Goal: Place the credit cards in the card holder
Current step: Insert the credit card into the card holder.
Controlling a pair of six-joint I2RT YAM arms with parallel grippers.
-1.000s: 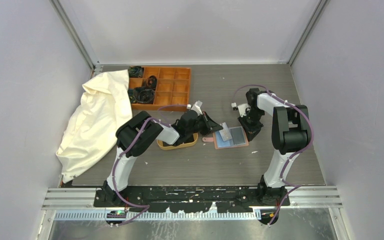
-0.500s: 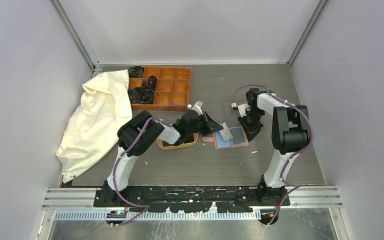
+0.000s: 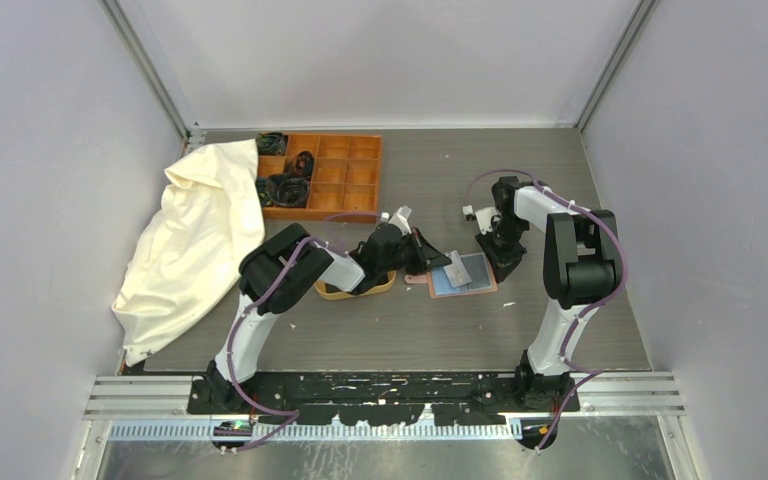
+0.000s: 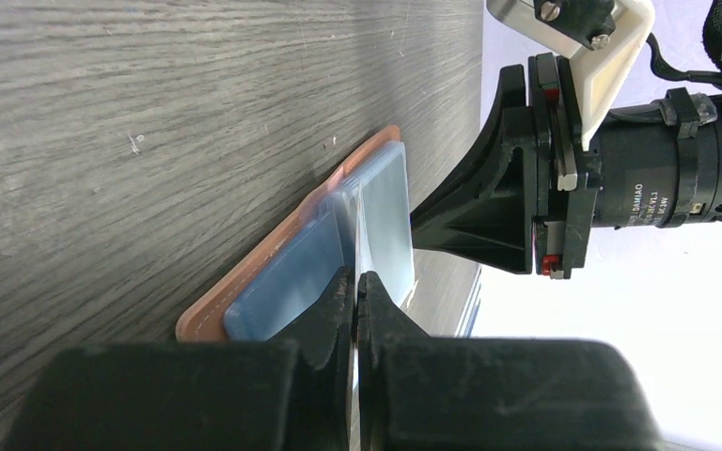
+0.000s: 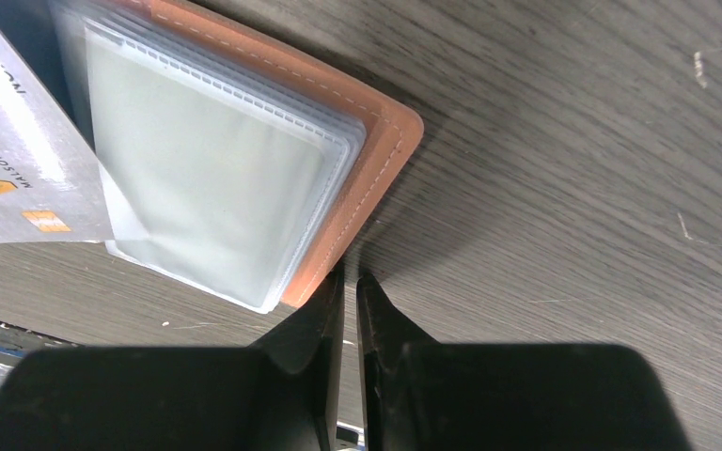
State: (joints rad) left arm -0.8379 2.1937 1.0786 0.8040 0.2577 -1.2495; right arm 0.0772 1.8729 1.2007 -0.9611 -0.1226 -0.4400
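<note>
Overhead view: the left gripper (image 3: 432, 255) reaches in over the middle of the table (image 3: 560, 200), clenched on a pale card (image 3: 455, 267) that tilts down onto the open card holder (image 3: 468, 291). The right gripper (image 3: 497, 262) stands at the holder's right edge. An oval tray (image 3: 355, 291) sits under the left arm, with an orange box (image 3: 345, 160) and a white cloth (image 3: 195, 240) further back.

Left wrist camera: both fingers (image 4: 334, 301) are clamped tight on the card, seen edge-on, its far end meeting the holder's bluish clear sleeves. The right gripper's black tip touches the holder's far side.

Right wrist camera: the fingertips (image 5: 331, 287) stand almost together, a thin slit between them, right at the holder's brown stitched rim. Whether they pinch the leather cannot be told. The card, with its orange chip, overlaps the sleeves at upper left.
</note>
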